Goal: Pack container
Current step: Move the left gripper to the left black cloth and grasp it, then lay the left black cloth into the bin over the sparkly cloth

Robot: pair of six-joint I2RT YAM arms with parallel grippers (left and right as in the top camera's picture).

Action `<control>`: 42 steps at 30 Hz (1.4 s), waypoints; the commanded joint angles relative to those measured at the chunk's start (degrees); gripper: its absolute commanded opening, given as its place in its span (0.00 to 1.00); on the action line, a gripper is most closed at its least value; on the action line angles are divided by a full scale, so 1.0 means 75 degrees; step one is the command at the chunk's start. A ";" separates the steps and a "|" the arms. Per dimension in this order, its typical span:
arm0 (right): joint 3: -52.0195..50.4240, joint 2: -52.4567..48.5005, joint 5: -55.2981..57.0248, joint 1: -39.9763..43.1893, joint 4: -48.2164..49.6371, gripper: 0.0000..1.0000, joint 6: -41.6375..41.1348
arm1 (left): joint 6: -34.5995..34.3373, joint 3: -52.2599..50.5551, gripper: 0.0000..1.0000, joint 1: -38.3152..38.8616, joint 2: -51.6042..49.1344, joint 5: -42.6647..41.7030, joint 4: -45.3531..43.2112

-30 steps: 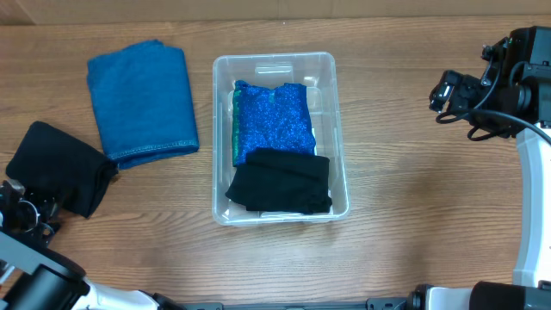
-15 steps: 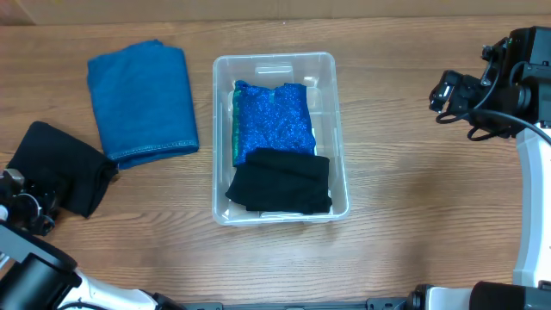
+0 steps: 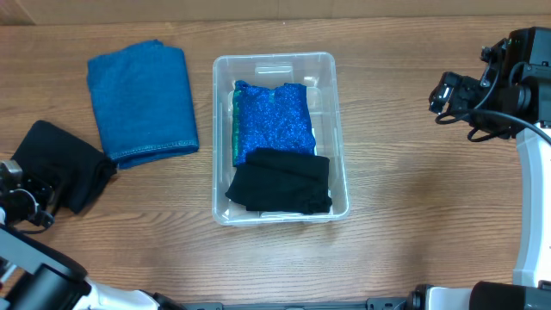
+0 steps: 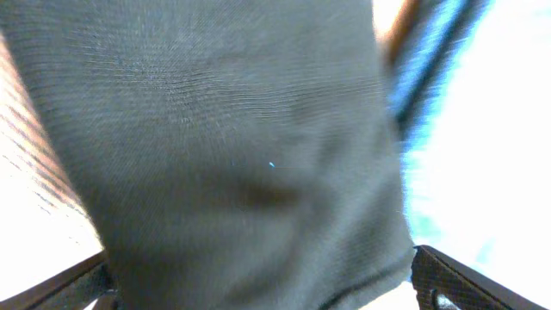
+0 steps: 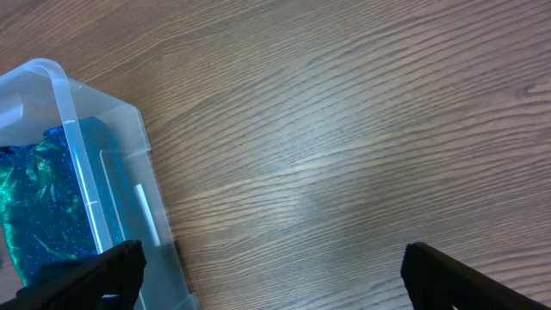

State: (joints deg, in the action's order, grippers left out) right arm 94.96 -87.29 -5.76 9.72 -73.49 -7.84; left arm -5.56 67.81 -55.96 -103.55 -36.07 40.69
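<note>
**A:** Where is the container [image 3: 273, 58]?

**B:** In the middle of the overhead frame, flat on the table [image 3: 413, 189], open side up. A sparkly blue cloth [image 3: 271, 120] fills its upper part. A folded black piece [image 3: 281, 181] lies over that cloth's lower edge, at the near end.

**A:** How would it handle if it had to be moved?

**B:** My guess is light and fairly stiff, with thin clear walls that flex a little and are smooth enough to slip. The rim looks like the best place to pinch, on a short side. The cloths are the opposite: soft, limp and easy to bunch, so take them by a folded edge.

**A:** And the hands?

**B:** The left gripper [image 3: 26, 194] is in the lower left corner of the overhead frame, well apart from the container. A loose black cloth [image 3: 60, 164] lies right at it, and a blue towel [image 3: 140, 103] lies between that cloth and the container. In the left wrist view the black fabric fills the middle of the frame. The fingers [image 4: 448, 275] show only at the bottom corners, spread wide with nothing clamped. I can't tell whether they touch the fabric.

**A:** The other one?

**B:** The right gripper [image 5: 271, 275] is at the upper right, well apart from the container. Its fingers are spread over bare wood, and the container's corner sits at the left edge of its view.
</note>
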 commanded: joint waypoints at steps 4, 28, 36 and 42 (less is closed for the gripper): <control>-0.0017 0.0064 -0.0050 0.0006 0.0015 1.00 0.0047 | -0.0067 0.0029 1.00 0.0023 0.0312 0.0895 0.0082; -0.0017 0.0064 -0.0055 0.0006 0.0035 1.00 0.0047 | 0.0344 0.0023 1.00 0.0020 -0.1577 -0.1652 -0.0997; -0.0017 0.0064 -0.0192 0.0006 0.0038 1.00 0.0050 | -0.0816 0.0023 0.30 0.0009 -0.1577 -0.1486 -0.0702; -0.0017 0.0064 -0.0192 0.0006 0.0035 1.00 0.0050 | -0.1040 0.0026 0.04 0.0012 -0.1189 -0.2235 0.0140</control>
State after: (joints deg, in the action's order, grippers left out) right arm 94.91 -87.29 -7.07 9.72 -73.47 -7.68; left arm -13.63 68.62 -56.14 -114.45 -46.52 38.30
